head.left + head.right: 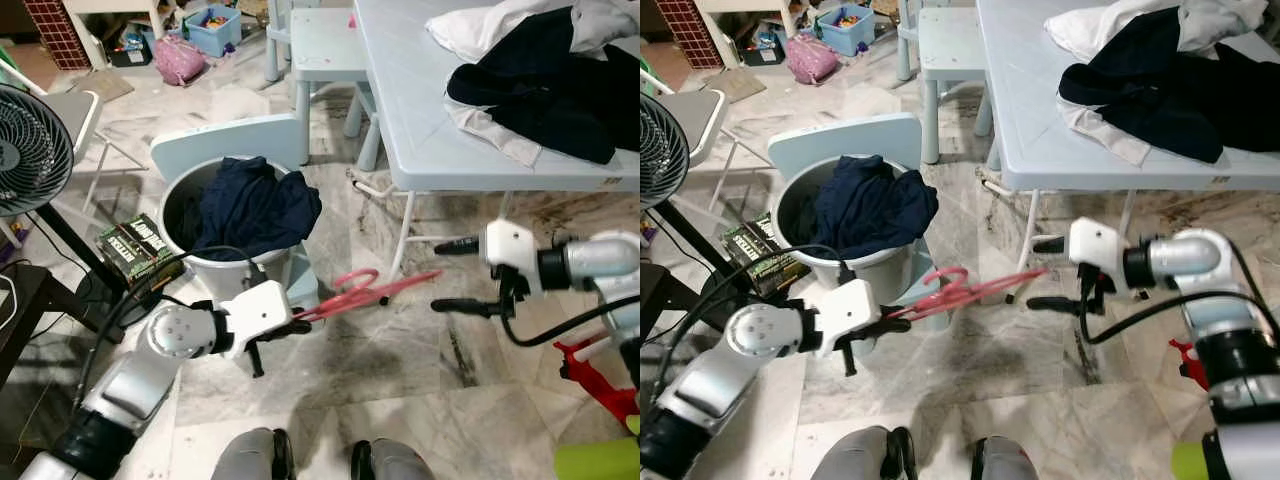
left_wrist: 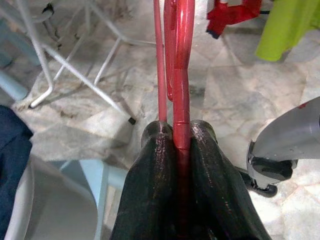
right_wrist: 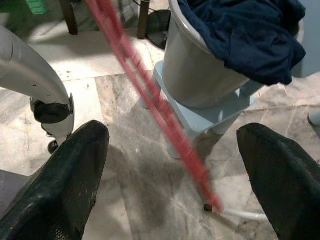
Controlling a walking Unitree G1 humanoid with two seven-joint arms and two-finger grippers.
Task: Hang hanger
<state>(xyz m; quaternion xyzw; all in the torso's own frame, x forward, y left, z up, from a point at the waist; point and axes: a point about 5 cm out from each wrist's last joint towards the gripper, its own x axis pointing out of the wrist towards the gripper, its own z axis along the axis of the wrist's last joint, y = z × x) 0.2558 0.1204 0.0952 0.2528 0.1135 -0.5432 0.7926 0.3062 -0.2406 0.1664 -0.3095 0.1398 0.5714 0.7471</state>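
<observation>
left pincer [image 1: 300, 322] clamped on red hanger [image 1: 370, 290] | right pincer [image 1: 450, 275] agape, just beyond hanger's tip

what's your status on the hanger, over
Left gripper shut on red hanger, held level over floor. Right gripper open, hanger tip just short of its fingers. Bucket close behind.

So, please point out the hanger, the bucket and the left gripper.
hanger [image 1: 375, 290]: left eye view, middle of its pink body.
bucket [image 1: 232, 268]: left eye view, grey front wall.
left gripper [image 1: 298, 322]: left eye view, fingertips shut on the hanger.
</observation>
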